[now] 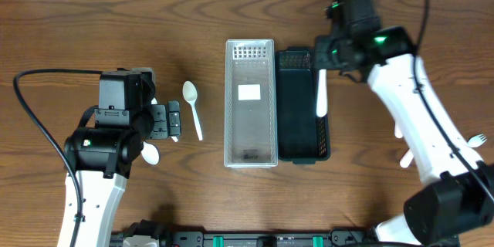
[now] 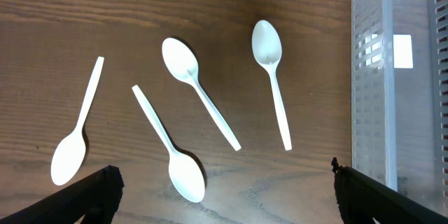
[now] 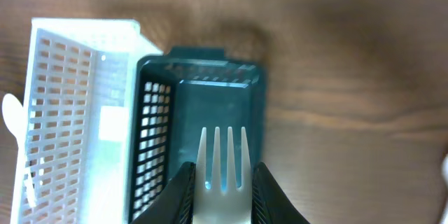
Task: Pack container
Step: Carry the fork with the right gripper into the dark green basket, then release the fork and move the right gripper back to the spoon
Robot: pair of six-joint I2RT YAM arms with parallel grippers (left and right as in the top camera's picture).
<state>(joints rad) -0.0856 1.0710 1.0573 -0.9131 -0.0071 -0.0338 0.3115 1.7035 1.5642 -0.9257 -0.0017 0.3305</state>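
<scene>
Placing step: right fingers (image 3: 178, 196) clamped on fork (image 3: 224, 157), tines above dark bin (image 3: 210, 75); next move probably lowers and releases inside it; left fingers (image 2: 91, 192) apart over spoons (image 2: 192, 87) on surface, well left of bin.

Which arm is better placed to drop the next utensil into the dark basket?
Right: the right gripper holds a white fork above the dark basket; the left gripper hangs open over the spoons, empty.
</scene>
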